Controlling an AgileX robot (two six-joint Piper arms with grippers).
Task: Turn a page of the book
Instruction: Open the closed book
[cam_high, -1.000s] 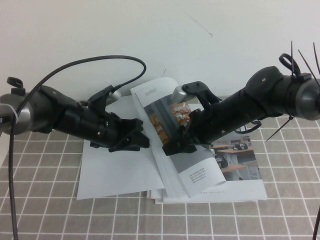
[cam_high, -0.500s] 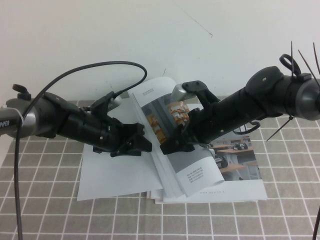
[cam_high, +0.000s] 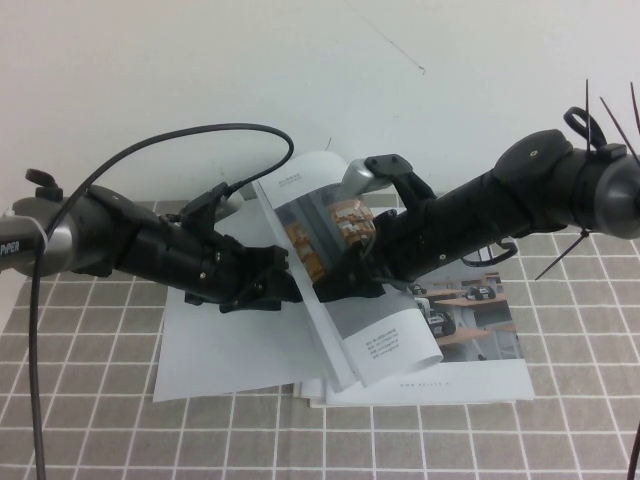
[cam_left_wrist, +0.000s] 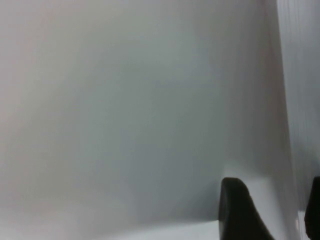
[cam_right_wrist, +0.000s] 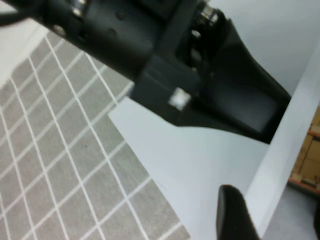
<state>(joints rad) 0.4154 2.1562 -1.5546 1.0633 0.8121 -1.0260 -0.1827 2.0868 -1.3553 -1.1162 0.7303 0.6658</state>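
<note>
nearest the camera: grey tablecloth (cam_high: 100, 430) w/ white grid lines, covering the near part of the table. further in, mid-table: the book (cam_high: 470, 360) lying open on the cloth, over a few loose white sheets (cam_high: 310, 395) peeking out at its near edge. right-hand side flat, showing one large photo of a room with desks, and text. left-hand side a plain white page (cam_high: 230, 350) lying flat. at the spine, a bunch of pages (cam_high: 330, 290) lifted and standing tilted, curling over toward the right, w/ orange-toned photos near the top and a text block low down. left gripper (cam_high: 262, 288) low over the white left page, just beside the raised pages on their left; in left wrist view two dark fingertips (cam_left_wrist: 240, 207) set apart w/ a gap between, white paper filling the rest. right gripper (cam_high: 352, 282) on the other side of the raised pages, against their printed face; fingers spread in right wrist view, one dark tip (cam_right_wrist: 235, 210) visible by the page edge, left arm's black body close behind. holding the paper or just touching: cannot tell. far side: bare white wall (cam_high: 200, 60) beyond the cloth, black cable (cam_high: 190, 135) looping above the left arm.
</note>
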